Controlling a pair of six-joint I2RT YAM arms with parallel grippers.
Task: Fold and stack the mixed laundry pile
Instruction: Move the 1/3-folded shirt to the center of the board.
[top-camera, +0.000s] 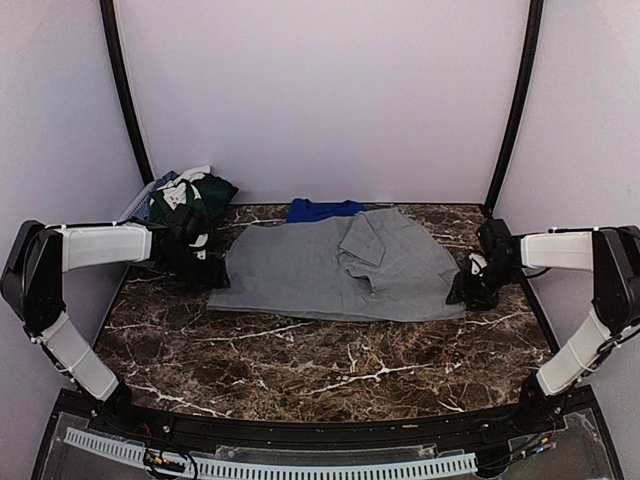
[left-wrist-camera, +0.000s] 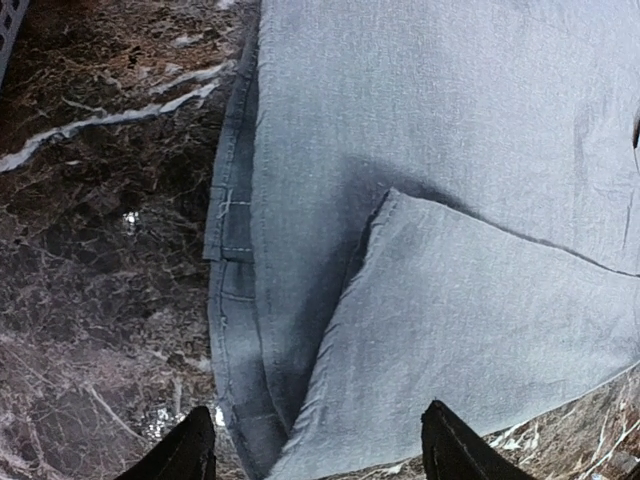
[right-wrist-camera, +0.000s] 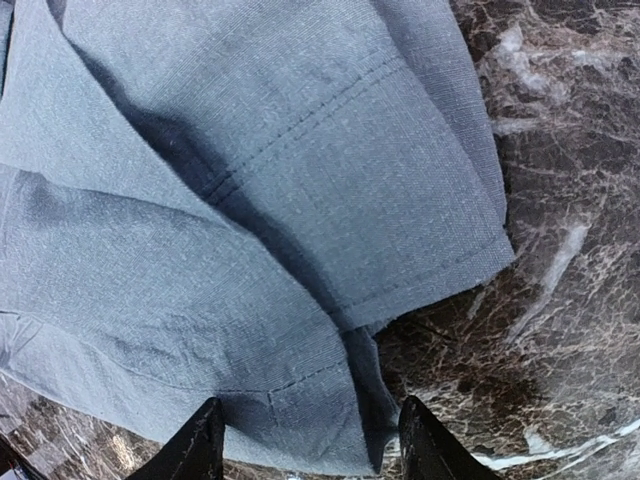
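- The grey shirt (top-camera: 330, 265) lies spread mid-frame on the table (top-camera: 300, 370) — blue T-shirt (top-camera: 320, 209) just behind it.
- The left fingers (left-wrist-camera: 188, 452) stand apart over its left edge.
- The right fingers (right-wrist-camera: 195, 450) stand apart at its right hem.

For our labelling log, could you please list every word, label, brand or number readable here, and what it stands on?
None can be read.
White marks on the dark-green garment at the far left: too small and blurred to read.
Light-grey shirt and marble table: no text visible.
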